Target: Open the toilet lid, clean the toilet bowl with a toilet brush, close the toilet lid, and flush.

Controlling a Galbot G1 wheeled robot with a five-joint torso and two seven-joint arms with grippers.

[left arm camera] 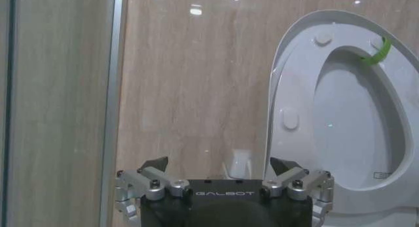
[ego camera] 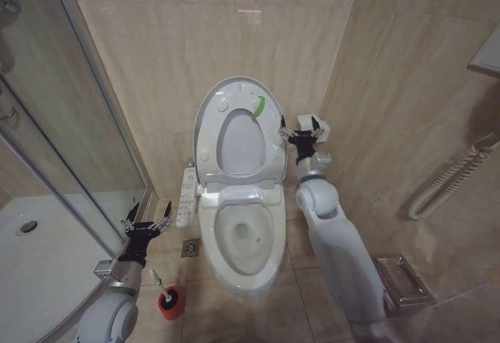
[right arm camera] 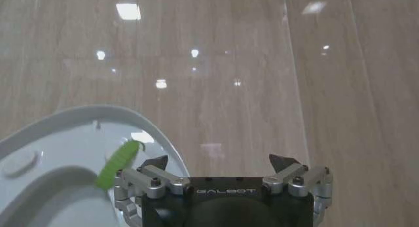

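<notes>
The toilet lid (ego camera: 232, 97) stands upright against the back wall, its underside with a green strip (ego camera: 258, 107) facing me. Below it the toilet bowl (ego camera: 226, 265) lies uncovered. The toilet brush (ego camera: 158, 282) stands in its red holder (ego camera: 172, 302) on the floor left of the bowl. My left gripper (ego camera: 146, 223) hovers open above and a little left of the brush, apart from it. My right gripper (ego camera: 301, 128) is open just beside the lid's right edge. The left wrist view shows the left gripper (left arm camera: 222, 168) and the lid (left arm camera: 301, 89); the right wrist view shows the right gripper (right arm camera: 222, 163) next to the lid (right arm camera: 65, 134).
A glass shower wall (ego camera: 55, 163) closes off the left side. A button panel (ego camera: 187, 194) hangs off the bowl's left flank, with a floor drain (ego camera: 191, 248) below it. On the right are a wall hose (ego camera: 453, 175) and a metal holder (ego camera: 402, 280) on the wall.
</notes>
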